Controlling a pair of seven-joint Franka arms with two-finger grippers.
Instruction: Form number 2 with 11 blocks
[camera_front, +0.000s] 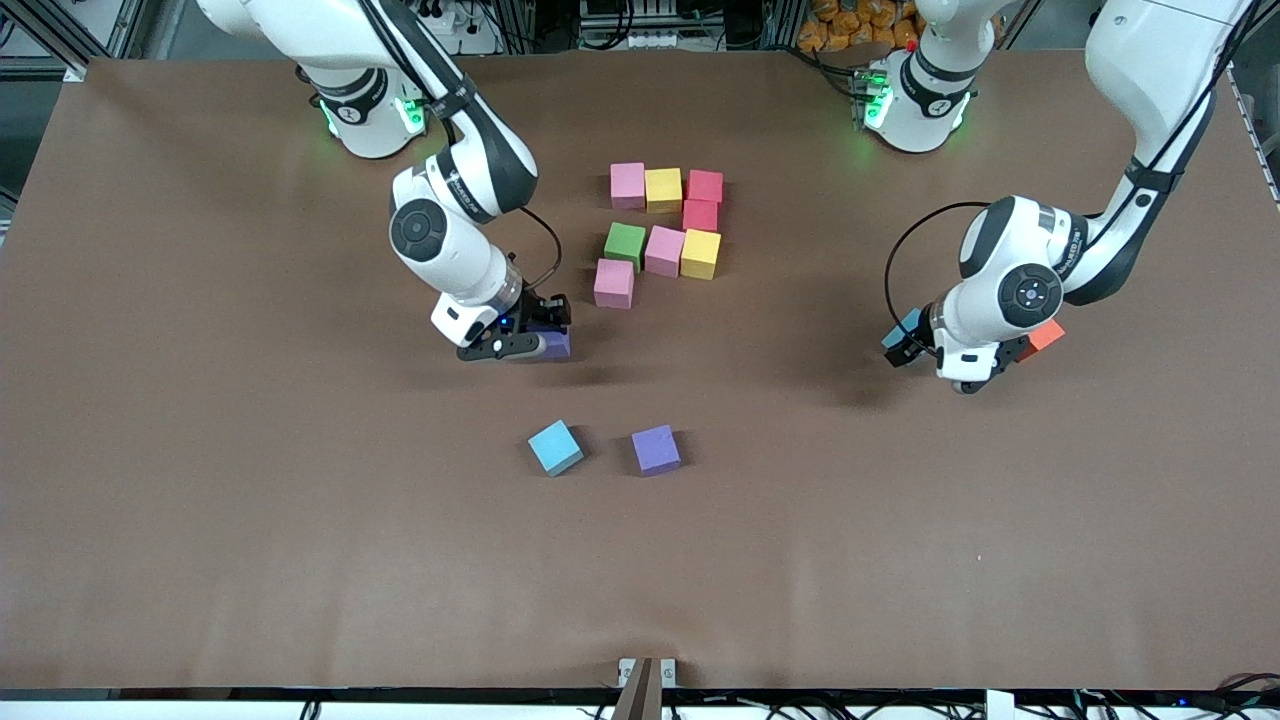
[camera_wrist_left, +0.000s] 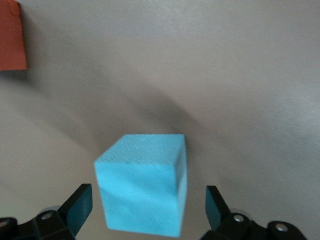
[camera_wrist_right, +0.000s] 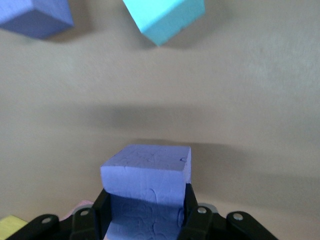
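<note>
**Right gripper clamped on purple: bottom row at risk of a knock**

Right gripper (camera_front: 540, 335), at centre frame in the front view, is closed on a purple block (camera_front: 553, 346); in the right wrist view the cube is seen pinched between both fingers. It is lifted off the table (camera_front: 200, 500).

Just above it in the frame, the number 2 (camera_front: 664, 250) is only partly laid: eight cubes are set in four rows in the upper centre. The lowest of them is a single pink block (camera_front: 613, 283). The last row of three is not yet placed.

That pink block is likely to be shoved if the held cube is brought in too low or too close, and the row above would be skewed with it. A release made off square would leave the bottom row crooked.

Lower in the frame, a light blue block (camera_front: 555, 447) and a second purple block (camera_front: 655, 449) are lying loose and near each other; one could be bumped while the other is fetched.

Left gripper (camera_wrist_left: 145, 210) is moving slowly with its jaws wide on either side of a light blue cube (camera_wrist_left: 142, 190), with an orange cube (camera_wrist_left: 11, 37) nearby.
</note>
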